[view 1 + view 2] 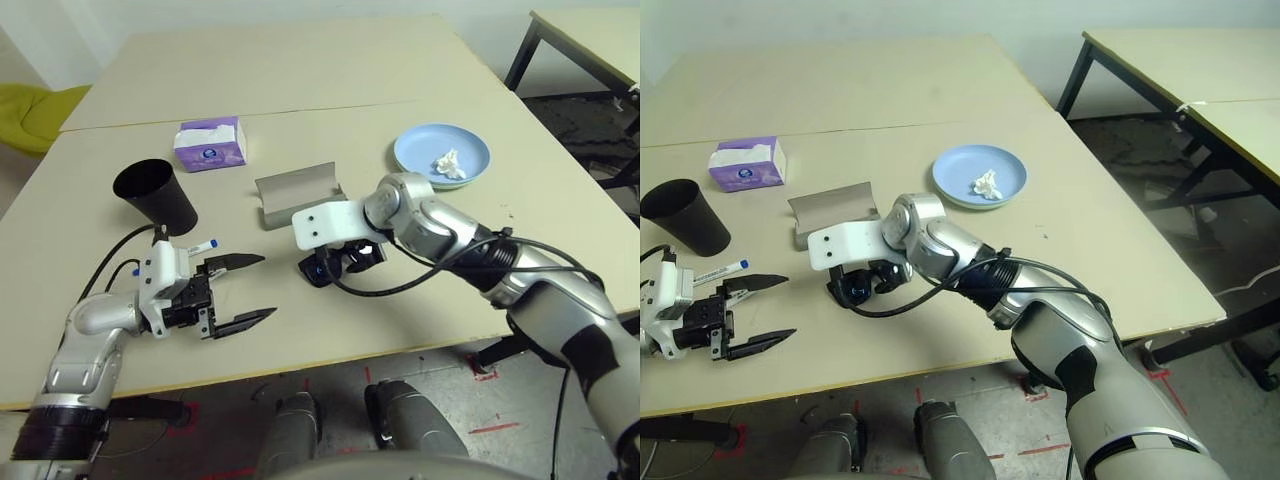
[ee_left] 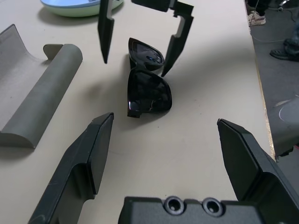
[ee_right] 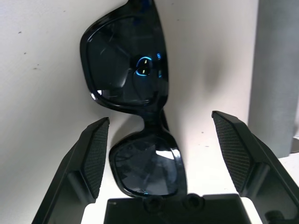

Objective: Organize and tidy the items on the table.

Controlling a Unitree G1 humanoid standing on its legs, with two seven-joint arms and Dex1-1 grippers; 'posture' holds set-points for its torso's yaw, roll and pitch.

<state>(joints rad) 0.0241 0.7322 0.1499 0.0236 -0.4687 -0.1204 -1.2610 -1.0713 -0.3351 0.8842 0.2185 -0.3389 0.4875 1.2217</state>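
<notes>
Right pincer point(image 2: 135, 39) points steeply down with its fingers spread wide either side of the one pair of black sunglasses point(image 3: 133, 107), which lies flat on the tabletop point(image 1: 300, 70) beside the single open grey glasses case point(image 1: 298, 192). Left pincer point(image 1: 243, 290) hovers nearly level, also open and empty. One black cup point(image 1: 155, 193), one marker pen point(image 1: 203, 245), one blue plate point(image 1: 415, 150) holding one crumpled tissue point(image 1: 448, 164).

A: Eyewear tally?
B: One pair of black sunglasses point(image 3: 126, 70). One grey glasses case point(image 1: 298, 192).
A: Tableware?
B: One black cup point(image 1: 155, 193). One light blue plate point(image 1: 415, 150).
A: Paper goods?
B: One crumpled white tissue point(image 1: 448, 164). One purple tissue box point(image 1: 210, 145).
A: Pens?
B: One white marker pen point(image 1: 205, 243) plainly countable.
</notes>
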